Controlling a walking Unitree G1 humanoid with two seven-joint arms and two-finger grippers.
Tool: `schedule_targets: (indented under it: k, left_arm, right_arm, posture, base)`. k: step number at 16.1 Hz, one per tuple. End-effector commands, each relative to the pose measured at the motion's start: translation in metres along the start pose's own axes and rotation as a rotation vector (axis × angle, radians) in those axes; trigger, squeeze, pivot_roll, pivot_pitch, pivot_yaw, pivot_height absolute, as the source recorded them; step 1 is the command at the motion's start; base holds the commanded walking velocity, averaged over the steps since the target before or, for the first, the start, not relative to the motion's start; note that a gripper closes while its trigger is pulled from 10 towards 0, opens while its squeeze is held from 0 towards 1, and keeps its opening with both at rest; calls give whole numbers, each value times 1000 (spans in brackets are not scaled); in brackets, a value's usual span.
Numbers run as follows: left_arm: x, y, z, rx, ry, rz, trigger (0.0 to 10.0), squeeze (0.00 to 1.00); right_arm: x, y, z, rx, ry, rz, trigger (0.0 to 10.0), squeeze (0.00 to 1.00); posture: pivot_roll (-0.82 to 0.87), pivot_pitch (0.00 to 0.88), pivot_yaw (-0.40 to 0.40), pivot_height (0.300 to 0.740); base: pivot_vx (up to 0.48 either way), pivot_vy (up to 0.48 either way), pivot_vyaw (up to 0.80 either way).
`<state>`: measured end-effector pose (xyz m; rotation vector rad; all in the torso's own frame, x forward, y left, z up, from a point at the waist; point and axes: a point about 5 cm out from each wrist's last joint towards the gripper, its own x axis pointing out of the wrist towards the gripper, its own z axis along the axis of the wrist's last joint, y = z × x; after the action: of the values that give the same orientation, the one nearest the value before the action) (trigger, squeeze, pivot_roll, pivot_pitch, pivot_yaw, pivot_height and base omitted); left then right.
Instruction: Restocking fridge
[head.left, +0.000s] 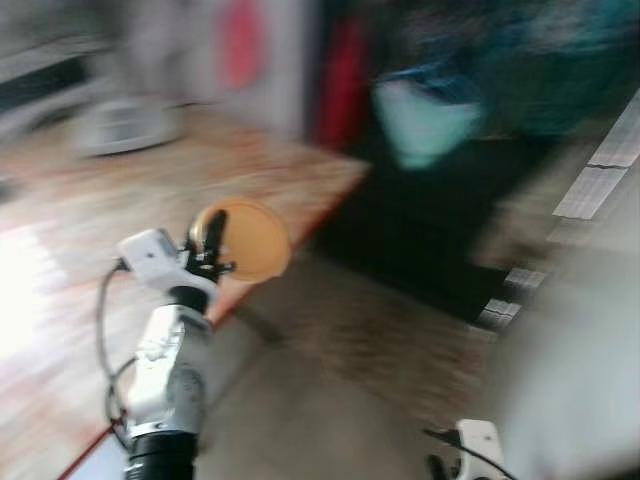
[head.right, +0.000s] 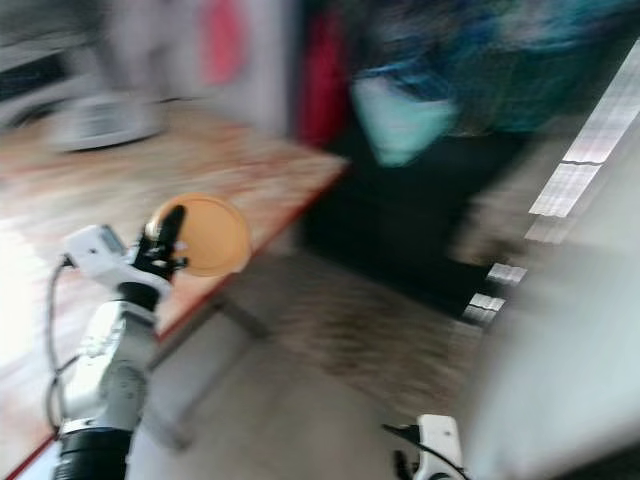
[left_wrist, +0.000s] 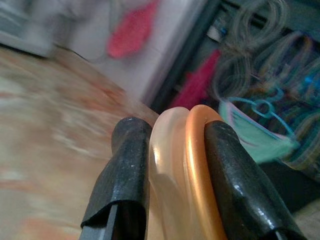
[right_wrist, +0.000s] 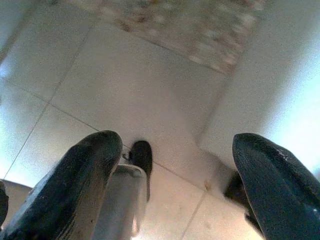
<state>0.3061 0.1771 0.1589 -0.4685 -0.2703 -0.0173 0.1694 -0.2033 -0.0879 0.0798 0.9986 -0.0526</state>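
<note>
The round orange plastic lid (head.left: 243, 240) was pinched edge-on between the left gripper's (left_wrist: 171, 165) two black fingers, raised at chest height over the edge of the long marble-patterned table (head.left: 120, 200), likely kept upright for carrying toward the fridge while the robot turned. Right gripper (right_wrist: 175, 185) hung low with fingers spread, empty, over pale floor tiles (right_wrist: 125, 75). A white appliance (head.left: 122, 124) sat on the table. Heavy blur; no labels or writing readable.

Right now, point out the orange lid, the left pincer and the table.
orange lid (head.left: 252, 240), left eye view, its flat face.
left pincer (left_wrist: 175, 150), left wrist view, between its tips, shut on the lid.
table (head.left: 130, 200), left eye view, bare top.
</note>
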Motion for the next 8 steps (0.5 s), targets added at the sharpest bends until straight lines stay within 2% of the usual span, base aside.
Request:
schedule_targets:
  k: [1,8]
  left_arm:
    - [0,1,4,-6,-19,2,10000,0]
    - [1,2,0,-8,-6,4,10000,0]
  right_arm:
    - [0,6,-6,8,24,15,10000,0]
    - [0,6,-7,3,40,27,10000,0]
  posture:
    - [43,10,33,740]
    - [39,11,32,740]
  base:
    - [0,0,-800]
    - [0,0,-800]
